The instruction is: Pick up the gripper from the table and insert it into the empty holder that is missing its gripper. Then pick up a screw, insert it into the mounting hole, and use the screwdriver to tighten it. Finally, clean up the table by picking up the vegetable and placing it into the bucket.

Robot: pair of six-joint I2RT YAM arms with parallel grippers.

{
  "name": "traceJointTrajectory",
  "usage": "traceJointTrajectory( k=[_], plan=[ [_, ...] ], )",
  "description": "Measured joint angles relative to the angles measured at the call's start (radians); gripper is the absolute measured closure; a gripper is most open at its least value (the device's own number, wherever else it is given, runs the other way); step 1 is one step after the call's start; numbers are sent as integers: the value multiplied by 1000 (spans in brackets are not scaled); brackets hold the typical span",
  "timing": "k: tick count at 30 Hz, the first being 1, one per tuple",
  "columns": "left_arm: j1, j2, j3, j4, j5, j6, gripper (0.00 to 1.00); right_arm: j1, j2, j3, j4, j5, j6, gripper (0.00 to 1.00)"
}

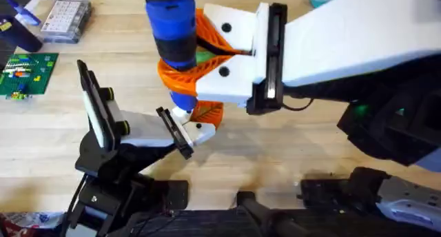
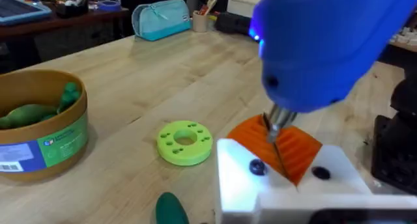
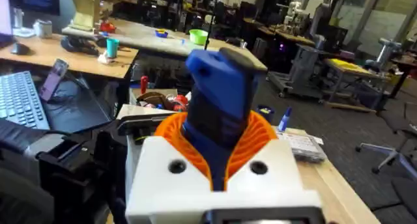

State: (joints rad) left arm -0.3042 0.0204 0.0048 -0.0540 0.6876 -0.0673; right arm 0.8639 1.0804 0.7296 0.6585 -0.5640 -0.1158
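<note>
Right end effector (image 1: 189,68) clamped on the screwdriver (image 1: 171,30), held upright, tip on the gripper (image 2: 287,155) seated at the holder (image 1: 134,127), mid-surface. We judge the screwdriver rigid, top-heavy, smooth; grip mid-barrel. Left end effector: cannot tell.

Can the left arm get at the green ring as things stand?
Probably yes. The green ring lies flat on bare table in the left wrist view, with nothing on it; the screwdriver works off to one side.

Bucket (image 2: 39,129) label print too blurred to read
</note>
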Motion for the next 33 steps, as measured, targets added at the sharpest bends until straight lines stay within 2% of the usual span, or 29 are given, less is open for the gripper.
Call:
traceJointTrajectory(
  k=[7, 33],
  plan=[
    [0, 0, 0, 0, 0, 0, 987, 0, 34, 0, -1, -2, 7, 941],
    [0, 0, 0, 0, 0, 0, 987, 0, 43, 0, -13, 13, 34, 942]
  ],
)
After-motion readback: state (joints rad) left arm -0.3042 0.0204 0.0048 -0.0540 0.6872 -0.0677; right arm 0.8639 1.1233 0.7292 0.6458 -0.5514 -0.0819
